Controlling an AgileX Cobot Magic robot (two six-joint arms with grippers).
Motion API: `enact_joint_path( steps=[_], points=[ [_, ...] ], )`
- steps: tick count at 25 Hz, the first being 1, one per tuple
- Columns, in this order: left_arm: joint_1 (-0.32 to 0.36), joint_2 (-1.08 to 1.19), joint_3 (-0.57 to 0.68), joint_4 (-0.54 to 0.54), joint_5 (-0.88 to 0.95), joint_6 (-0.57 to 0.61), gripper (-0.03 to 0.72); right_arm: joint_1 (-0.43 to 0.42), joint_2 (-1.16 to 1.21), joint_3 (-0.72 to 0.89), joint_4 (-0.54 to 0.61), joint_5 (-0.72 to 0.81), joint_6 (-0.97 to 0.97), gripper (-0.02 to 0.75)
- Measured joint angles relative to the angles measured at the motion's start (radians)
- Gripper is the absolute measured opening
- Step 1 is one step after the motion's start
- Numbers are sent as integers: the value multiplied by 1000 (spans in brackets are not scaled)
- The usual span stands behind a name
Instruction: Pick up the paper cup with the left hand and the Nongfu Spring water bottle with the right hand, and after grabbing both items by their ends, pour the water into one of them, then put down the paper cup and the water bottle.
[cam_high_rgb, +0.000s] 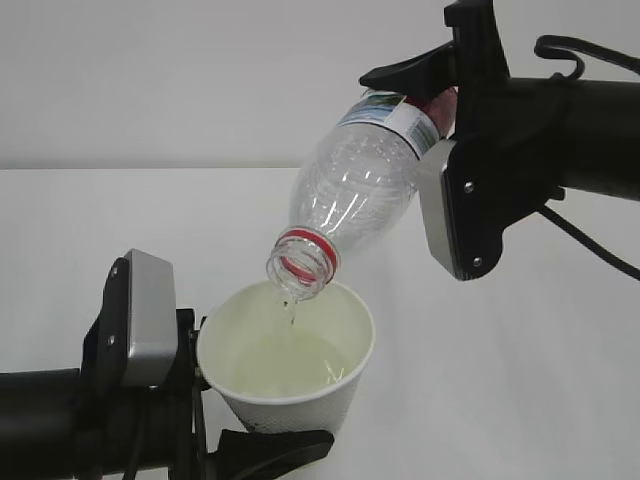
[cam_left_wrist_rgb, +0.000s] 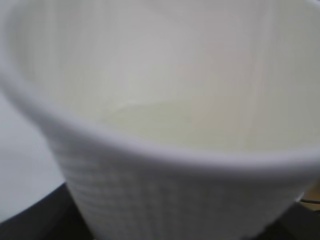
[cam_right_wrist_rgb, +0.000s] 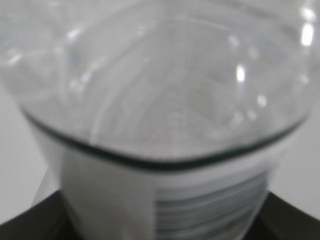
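Right hand (cam_high_rgb: 440, 120), jaws clamped on the label end of the Nongfu Spring water bottle (cam_high_rgb: 355, 195), holds it tilted mouth-down to the lower left. The red-ringed, uncapped mouth sits just above the rim of the paper cup (cam_high_rgb: 300, 395); drops of water (cam_high_rgb: 291, 310) fall from it. Left hand (cam_high_rgb: 215, 425) grips the cup low on its wall, upright. Pale liquid pools inside. White table (cam_high_rgb: 520, 380) beneath.

Exterior view: the paper cup (cam_high_rgb: 290, 365) base stops just above the lower frame edge; the left hand (cam_high_rgb: 245, 440) is cropped at lower left, fingertips unseen. The Nongfu Spring water bottle (cam_high_rgb: 355, 195) base hides behind the right hand (cam_high_rgb: 450, 110). Both wrist views are blurred; label print on the bottle is illegible.
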Motion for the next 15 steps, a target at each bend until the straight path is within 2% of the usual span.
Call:
enact_joint_path(
  steps=[15],
  points=[
    [0, 0, 0, 2, 0, 0, 528, 0, 0, 0, 2, -2, -2, 467]
  ],
)
